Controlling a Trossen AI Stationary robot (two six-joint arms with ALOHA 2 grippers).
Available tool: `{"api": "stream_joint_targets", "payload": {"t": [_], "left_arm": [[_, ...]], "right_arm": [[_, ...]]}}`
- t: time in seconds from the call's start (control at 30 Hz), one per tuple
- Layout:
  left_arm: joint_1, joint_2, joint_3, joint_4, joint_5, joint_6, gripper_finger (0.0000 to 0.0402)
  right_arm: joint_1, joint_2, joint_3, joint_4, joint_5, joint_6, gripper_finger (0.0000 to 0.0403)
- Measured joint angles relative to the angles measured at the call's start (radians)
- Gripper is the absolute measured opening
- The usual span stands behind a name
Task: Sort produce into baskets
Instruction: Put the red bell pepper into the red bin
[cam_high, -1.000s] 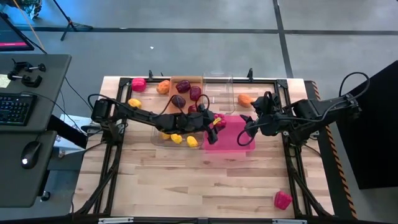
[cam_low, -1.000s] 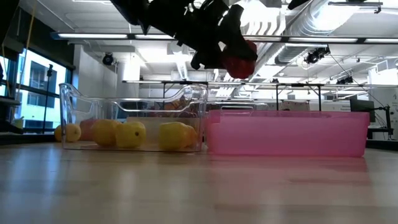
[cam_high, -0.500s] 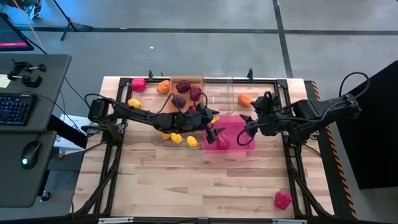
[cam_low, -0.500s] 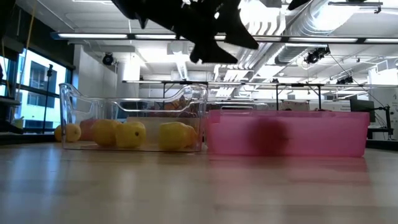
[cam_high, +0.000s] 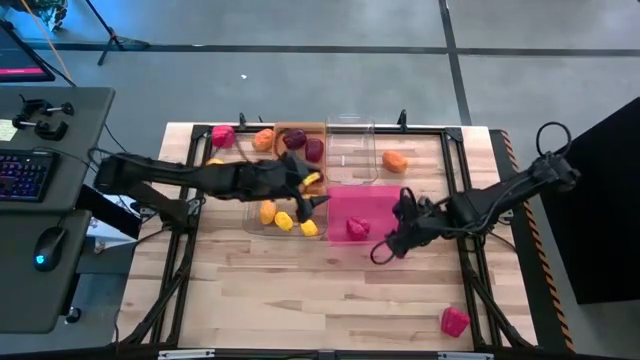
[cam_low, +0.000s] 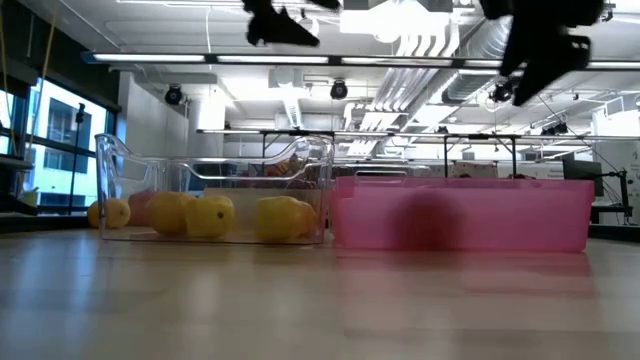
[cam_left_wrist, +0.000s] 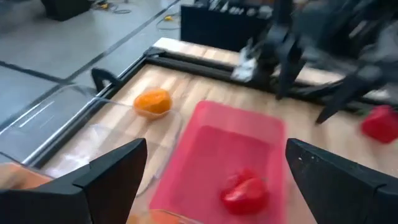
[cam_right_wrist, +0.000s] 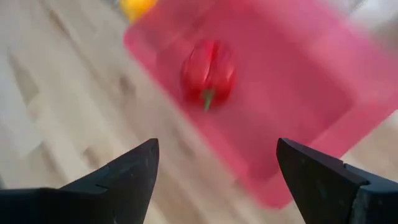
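A red pepper-like piece of produce (cam_high: 357, 228) lies on the floor of the pink basket (cam_high: 385, 205), also seen in the left wrist view (cam_left_wrist: 245, 190) and the right wrist view (cam_right_wrist: 208, 71). My left gripper (cam_high: 316, 193) hangs open and holds nothing, between the orange basket (cam_high: 300, 130) of maroon produce and the clear basket (cam_high: 252, 222) of yellow produce. My right gripper (cam_high: 383, 252) is open with nothing in it, above the pink basket's near edge. A second clear basket (cam_high: 350, 150) stands at the far side.
Loose produce lies on the table: an orange piece (cam_high: 395, 160) at the far right, another orange one (cam_high: 263, 140) and a pink-red one (cam_high: 222, 135) at the far left, and a pink-red one (cam_high: 455, 320) near the front right corner. Black frame rails (cam_high: 470, 270) border the table.
My left gripper has opened above the pink basket and let the red produce fall into it, where it now lies. It has then drawn back toward the table's left and far side. My right gripper has gone toward the near edge, still open.
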Motion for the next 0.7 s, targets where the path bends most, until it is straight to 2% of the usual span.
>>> {"api": "stream_joint_targets", "payload": {"t": [0.17,0.3,0.4,0.57,0.7], "left_arm": [[-0.027,-0.124,-0.057,0.014,0.03,-0.073,0.037],[-0.053,-0.176,-0.116,0.077,0.03,-0.127,0.037],[-0.076,-0.182,-0.166,0.155,0.029,-0.169,0.037],[-0.109,-0.171,-0.25,0.279,0.03,-0.271,0.037],[-0.129,-0.171,-0.274,0.305,0.024,-0.317,0.037]], "right_arm": [[0.083,0.0,-0.052,0.012,-0.146,0.147,0.0314],[0.131,0.001,-0.077,0.012,-0.341,0.31,0.0314],[0.17,0.013,-0.079,0.004,-0.464,0.434,0.0314],[0.238,0.042,-0.079,-0.028,-0.605,0.622,0.0314],[0.317,0.088,-0.079,-0.088,-0.698,0.763,0.0314]]}}
